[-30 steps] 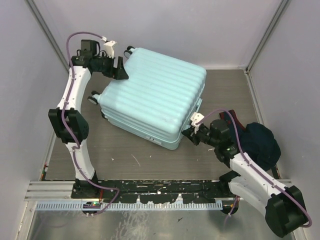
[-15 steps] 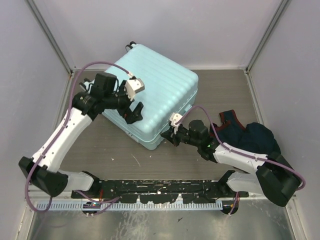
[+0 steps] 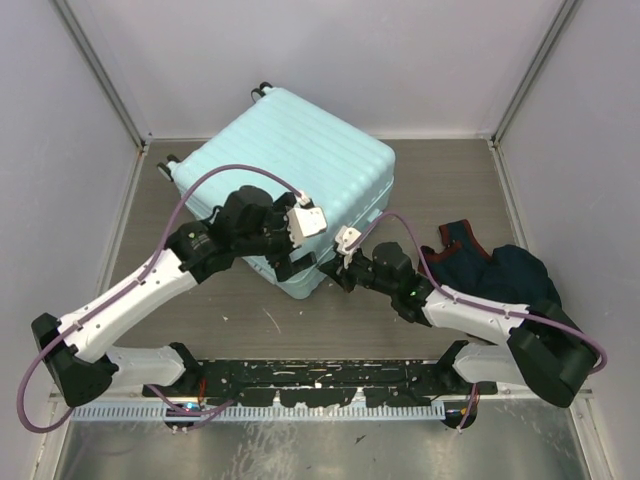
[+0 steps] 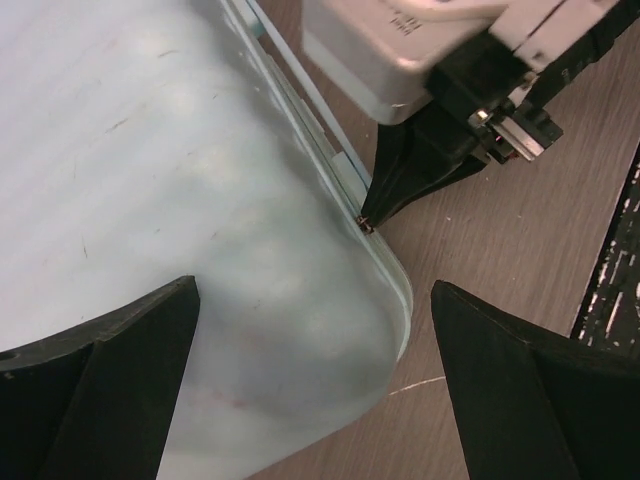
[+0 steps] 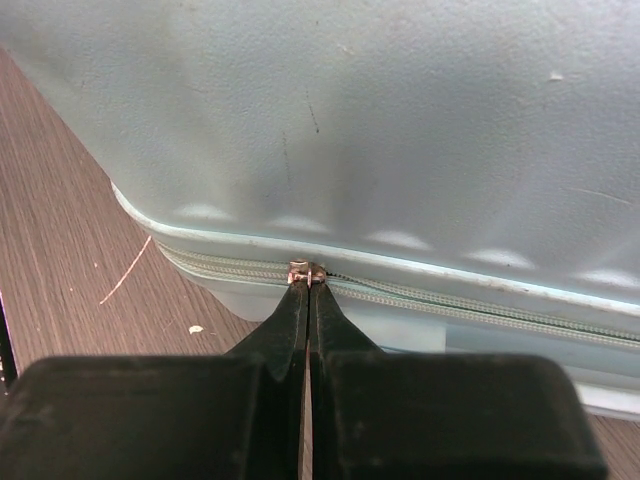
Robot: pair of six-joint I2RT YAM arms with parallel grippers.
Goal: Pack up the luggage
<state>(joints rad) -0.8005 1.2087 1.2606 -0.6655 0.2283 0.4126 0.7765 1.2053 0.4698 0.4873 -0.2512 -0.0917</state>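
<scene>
Shows luggage (image 3: 300,170) lying shut, flat on desk (image 3: 230,300). Shows right fingers (image 5: 290,320) pinching zip pull (image 5: 303,268) at near corner, left fingers (image 4: 110,370) spread wide over same corner. Suggests zip work in hand; leaves dark clothes (image 3: 500,275) outside, seemingly unpacked.

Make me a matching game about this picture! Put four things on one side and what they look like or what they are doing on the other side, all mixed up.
Things:
1. luggage
2. left fingers
3. right fingers
4. clothes

Descriptions:
A. pinched shut on the zipper pull
B. a dark navy heap
C. spread wide open over a rounded corner
D. pale mint blue with ribs

Pairs: 1-D, 2-C, 3-A, 4-B
</scene>
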